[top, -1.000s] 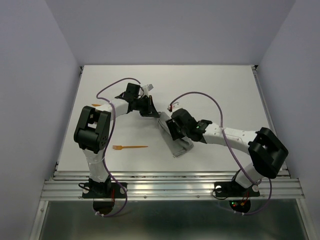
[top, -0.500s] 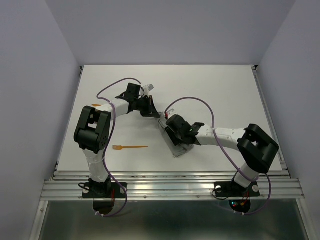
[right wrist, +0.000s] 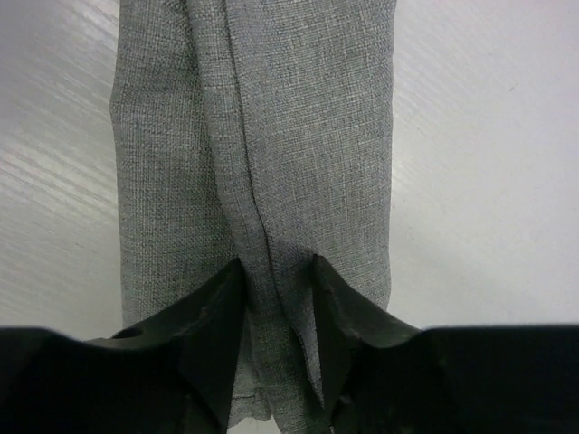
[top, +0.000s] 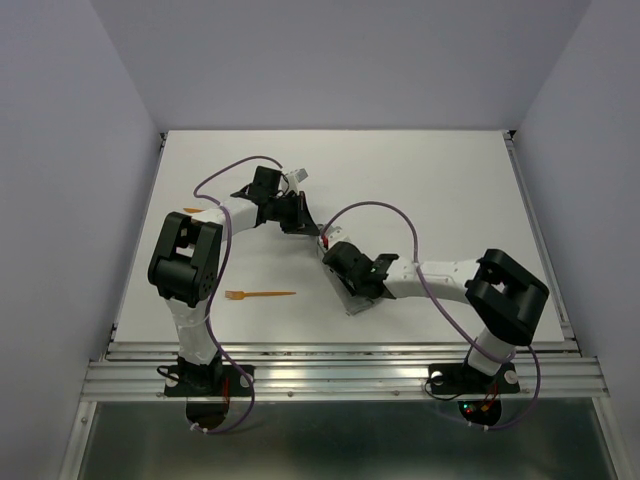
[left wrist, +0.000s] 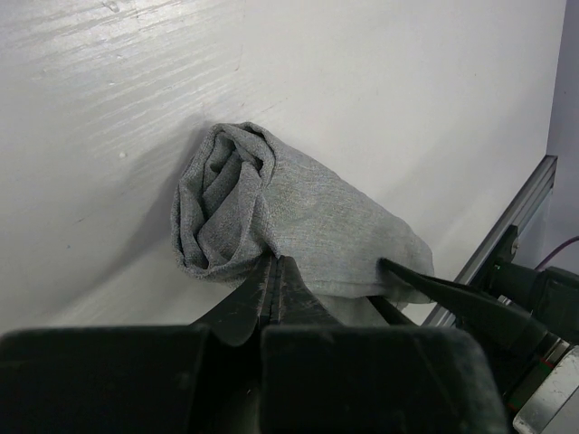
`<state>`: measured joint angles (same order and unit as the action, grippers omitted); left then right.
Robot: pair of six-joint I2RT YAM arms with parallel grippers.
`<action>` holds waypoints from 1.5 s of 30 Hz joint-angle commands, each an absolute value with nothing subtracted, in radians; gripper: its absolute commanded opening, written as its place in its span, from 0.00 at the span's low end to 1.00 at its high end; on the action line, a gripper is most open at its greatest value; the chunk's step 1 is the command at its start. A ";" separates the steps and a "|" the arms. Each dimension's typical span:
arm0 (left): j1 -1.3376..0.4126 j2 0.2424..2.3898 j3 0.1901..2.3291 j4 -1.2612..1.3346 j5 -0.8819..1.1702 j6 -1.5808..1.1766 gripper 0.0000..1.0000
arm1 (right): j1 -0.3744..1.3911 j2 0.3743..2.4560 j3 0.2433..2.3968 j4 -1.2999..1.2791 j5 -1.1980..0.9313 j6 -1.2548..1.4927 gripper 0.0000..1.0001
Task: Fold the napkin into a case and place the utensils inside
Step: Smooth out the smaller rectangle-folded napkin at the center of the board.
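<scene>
The grey napkin [top: 357, 299] lies mid-table as a narrow folded strip, its far end bunched into a roll [left wrist: 222, 194]. My left gripper [top: 300, 222] is shut on the cloth's edge at that far end [left wrist: 274, 262]. My right gripper [top: 339, 263] is low over the strip's middle, its jaws apart. A raised lengthwise fold of the napkin [right wrist: 271, 136] runs between its fingertips [right wrist: 276, 271]. One of its black fingers [left wrist: 452, 303] shows in the left wrist view. An orange fork [top: 262, 294] lies left of the napkin. A second orange piece [top: 192, 210] peeks out by the left arm.
The white table [top: 440, 180] ends at a metal rail [top: 340, 352] along the near side, just past the napkin's near end. Grey walls stand on the left, back and right. Purple cables loop above both arms.
The right arm has lowered onto the strip, and its jaws have narrowed around the fold. The left gripper, the fork and the other orange piece have not moved.
</scene>
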<state>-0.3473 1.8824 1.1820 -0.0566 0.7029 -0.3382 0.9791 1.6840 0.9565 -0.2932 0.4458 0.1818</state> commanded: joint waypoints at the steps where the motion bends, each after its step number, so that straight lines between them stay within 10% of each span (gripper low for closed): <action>1: -0.356 1.868 1.192 -0.049 0.727 -0.333 0.00 | 0.997 1.675 0.974 -0.310 0.532 0.192 0.28; 14: -0.360 1.870 1.187 -0.044 0.727 -0.334 0.00 | 1.015 1.624 1.019 -0.341 0.529 0.196 0.01; 43: -0.371 1.870 1.173 -0.034 0.715 -0.339 0.00 | 1.025 1.710 1.155 -0.437 0.396 0.290 0.01; 45: -0.374 1.864 1.183 -0.051 0.709 -0.333 0.23 | 1.025 1.718 1.151 -0.431 0.396 0.304 0.01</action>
<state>-0.3599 1.8824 1.1820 -0.0486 0.6994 -0.3386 1.0145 1.7077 1.1137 -0.4458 0.4149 0.2626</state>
